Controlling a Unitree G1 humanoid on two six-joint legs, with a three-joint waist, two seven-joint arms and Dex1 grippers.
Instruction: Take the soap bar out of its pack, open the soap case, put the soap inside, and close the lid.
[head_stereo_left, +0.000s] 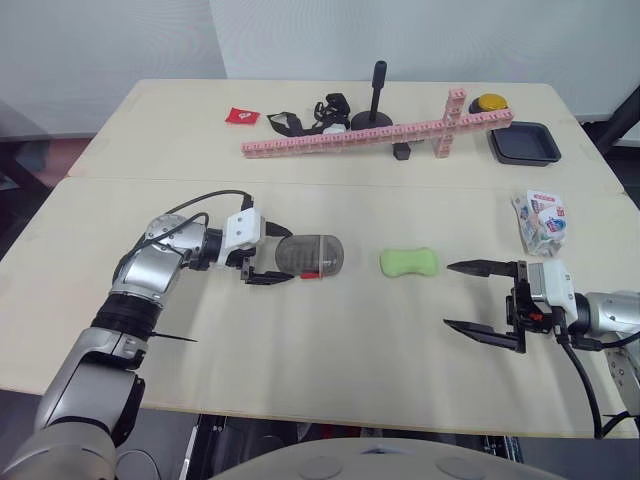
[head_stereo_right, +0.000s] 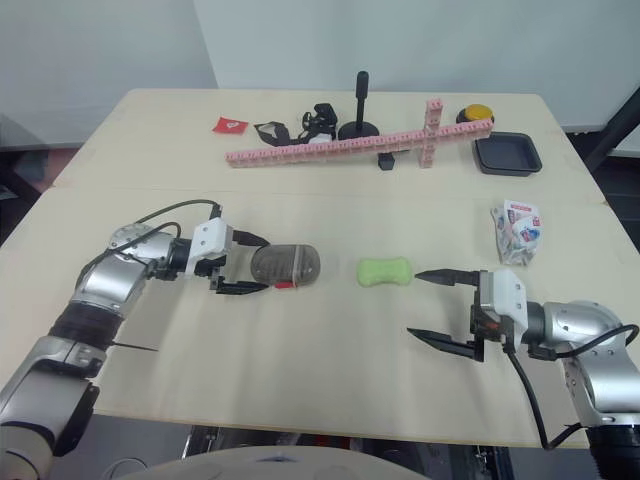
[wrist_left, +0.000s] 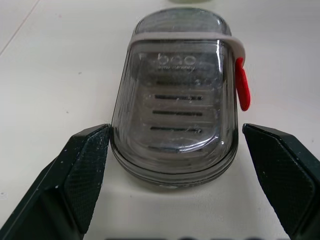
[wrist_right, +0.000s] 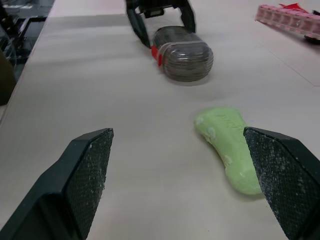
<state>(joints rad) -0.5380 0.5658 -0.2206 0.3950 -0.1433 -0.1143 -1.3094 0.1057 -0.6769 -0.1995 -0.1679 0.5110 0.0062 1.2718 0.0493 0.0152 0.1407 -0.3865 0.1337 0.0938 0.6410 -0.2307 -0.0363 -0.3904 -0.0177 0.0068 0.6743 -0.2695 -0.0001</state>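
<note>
**Left eye view: soap (head_stereo_left: 409, 262) bare on worktop (head_stereo_left: 300, 350), case (head_stereo_left: 312, 255) shut**

- Soap: green, lying flat mid-worktop, out of its pack (head_stereo_left: 541, 221). Nothing touches it.
- Case: smoky clear, lid on, red latch (wrist_left: 242, 90) on one side. It lies at 9 o'clock of the soap, near but apart.
- Left hand (head_stereo_left: 283, 259): open, fingers astride the case end farthest from the soap. In the left wrist view one finger (wrist_left: 85, 170) sits against the case wall or just off it; I cannot tell which. The other stands clear on the latch side. No grip.
- Right hand (head_stereo_left: 449, 295): at 4 o'clock of the soap, near it. Fingers are spread wide and hold nothing, tips pointing toward the soap. In the right wrist view the soap lies ahead by one finger, with the case beyond.
- Pack: crumpled, at 1 o'clock of the right hand, by the worktop's right edge.
- Far side, 12 o'clock of the soap, well apart: pink block bar (head_stereo_left: 370, 133), black stand (head_stereo_left: 377, 100), black tray (head_stereo_left: 523, 143), yellow button (head_stereo_left: 489, 103), red packet (head_stereo_left: 242, 116).
</note>
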